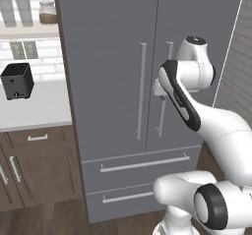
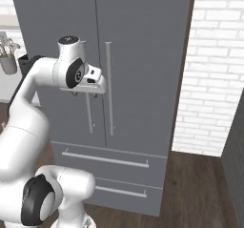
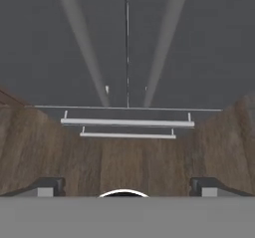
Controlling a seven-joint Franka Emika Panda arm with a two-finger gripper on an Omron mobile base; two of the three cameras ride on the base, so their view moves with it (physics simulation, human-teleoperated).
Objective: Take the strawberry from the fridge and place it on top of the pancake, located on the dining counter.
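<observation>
The tall grey fridge point(image 1: 108, 57) point(image 2: 143, 55) point(image 3: 127, 33) stands shut, both doors closed, so the strawberry is hidden. Its two long silver door handles point(image 1: 141, 89) point(image 2: 109, 86) run side by side along the centre seam. My gripper point(image 2: 86, 94) point(image 3: 128, 187) hangs close in front of the doors at handle height, pointing down along them toward the floor. It is open, its fingertips point(image 3: 50, 186) far apart with nothing between them. In the left base view my own arm covers most of the hand point(image 1: 158, 89). The pancake and the dining counter are out of view.
Two fridge drawers point(image 1: 142, 162) point(image 3: 127, 122) with bar handles sit below the doors. A black toaster point(image 1: 17, 80) stands on the white wall counter point(image 1: 39, 108) left of the fridge. A white brick wall point(image 2: 209, 79) closes the right side. Wood floor point(image 2: 200, 189) lies in front.
</observation>
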